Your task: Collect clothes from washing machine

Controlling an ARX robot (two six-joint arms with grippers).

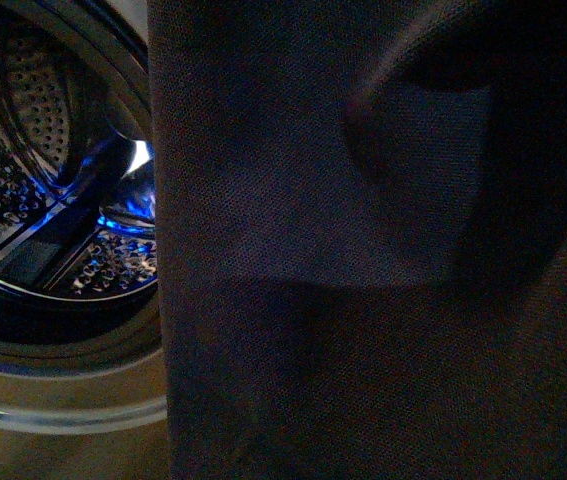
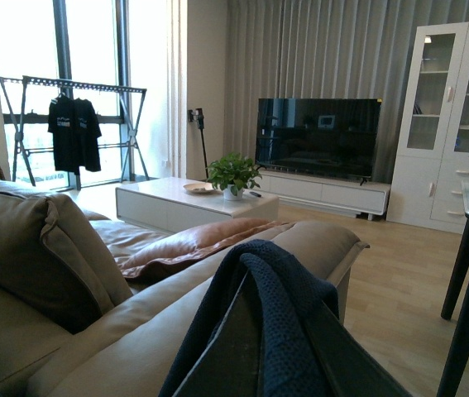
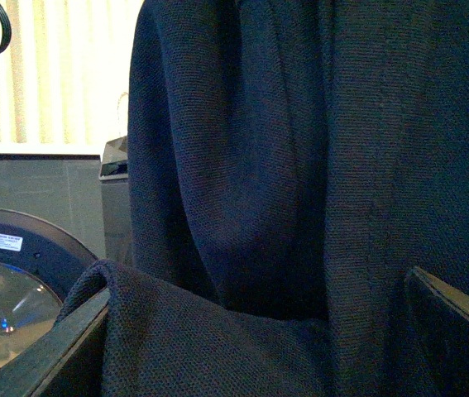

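**Clothes out of the drum, hanging at the grippers**

Clothes (image 1: 363, 250) of dark navy knit hang as a limp curtain close in front of the body camera. They sit just outside the right edge of the porthole of the washing machine (image 1: 63, 405), and the fabric hides that side of the opening. What shows of the perforated steel drum (image 1: 33, 130), from its left edge to its lower rim, is lit blue and holds no garment.

Judging from this, the pull from the drum looks done, or nearly done, for this garment. Whether more lies behind the curtain cannot be told. What is left is to carry the cloth away and set it down, in a place no view shows.

Left gripper (image 2: 288, 289): its two dark fingers are drawn close together. A thick fold of the navy cloth lies between them and drapes over one, so it appears to be pinching the cloth. It faces away from the machine, near the back edge of a tan sofa (image 2: 52, 248).

Right gripper (image 3: 257, 281): its fingers are spread wide, one at each side of the view. Cloth fills the gap and is heaped over one finger, touching it, but nothing looks clamped. Beyond it, the machine's round door (image 3: 11, 281) appears swung open.
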